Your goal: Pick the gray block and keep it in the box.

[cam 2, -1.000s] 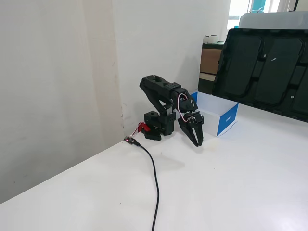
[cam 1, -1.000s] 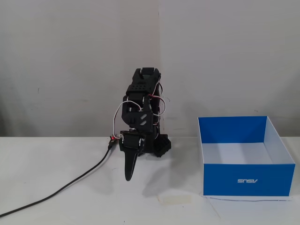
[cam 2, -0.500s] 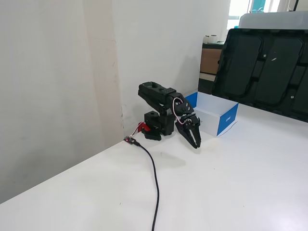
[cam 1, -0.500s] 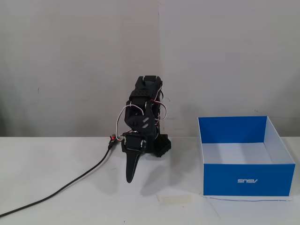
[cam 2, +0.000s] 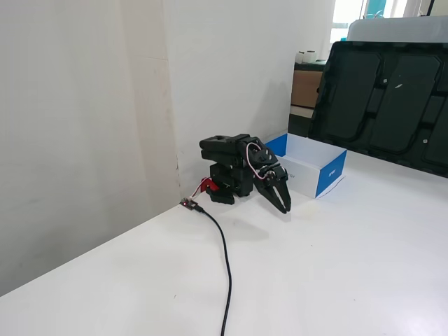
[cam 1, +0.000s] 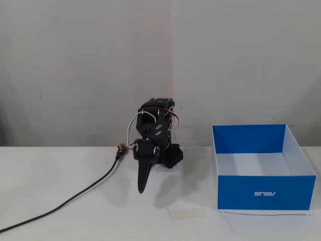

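Note:
The box stands on the white table at the right in a fixed view, blue outside with an upside-down white logo, white inside with a blue back wall. In both fixed views, what shows of its interior is bare. The other fixed view has the box just behind the arm. No gray block shows in either view. The black arm is folded low over its base. My gripper hangs point-down left of the box, shut with nothing between its fingers, its tip just above the tabletop.
A black cable runs from the arm's base toward the table's front left, also seen along the table. A pale tape strip lies in front of the arm. A large black tray leans behind the table.
The arm has folded down: its upper links dropped lower over the base, and the shut gripper settled slightly closer to the table. The box has not moved.

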